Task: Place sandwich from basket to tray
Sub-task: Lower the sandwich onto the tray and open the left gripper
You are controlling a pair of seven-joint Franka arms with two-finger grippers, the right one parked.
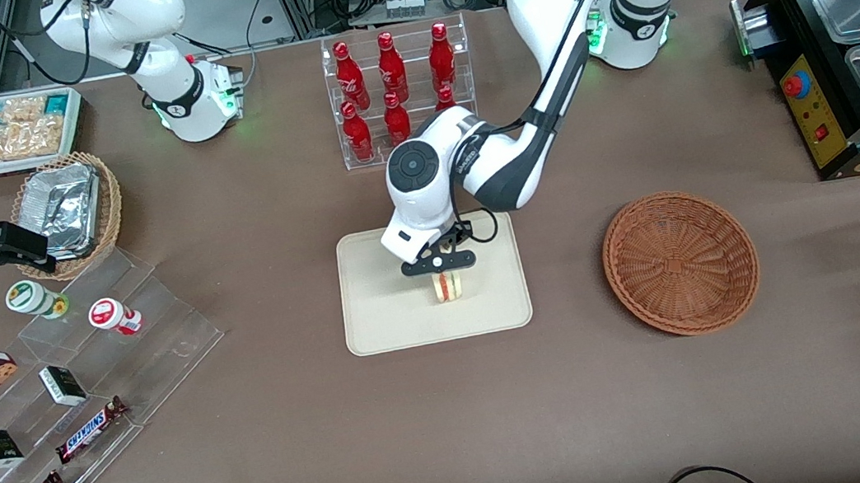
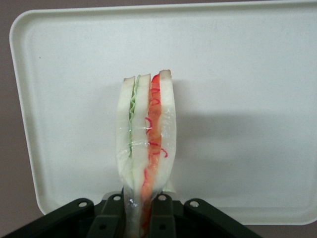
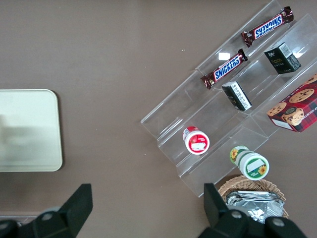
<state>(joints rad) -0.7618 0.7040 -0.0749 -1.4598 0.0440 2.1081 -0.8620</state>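
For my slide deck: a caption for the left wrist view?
Gripper shut on the wrapped sandwich, held over the cream tray.

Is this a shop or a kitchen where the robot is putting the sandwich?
Probably a pretend snack shop: red bottles in a rack, Snickers bars on display steps. The gripper holds the sandwich over the tray.

Brown table (image 1: 296, 425) carries tray (image 1: 381, 314), basket (image 1: 680, 262), bottle rack (image 1: 401, 96), clear stepped shelf (image 1: 84, 387).
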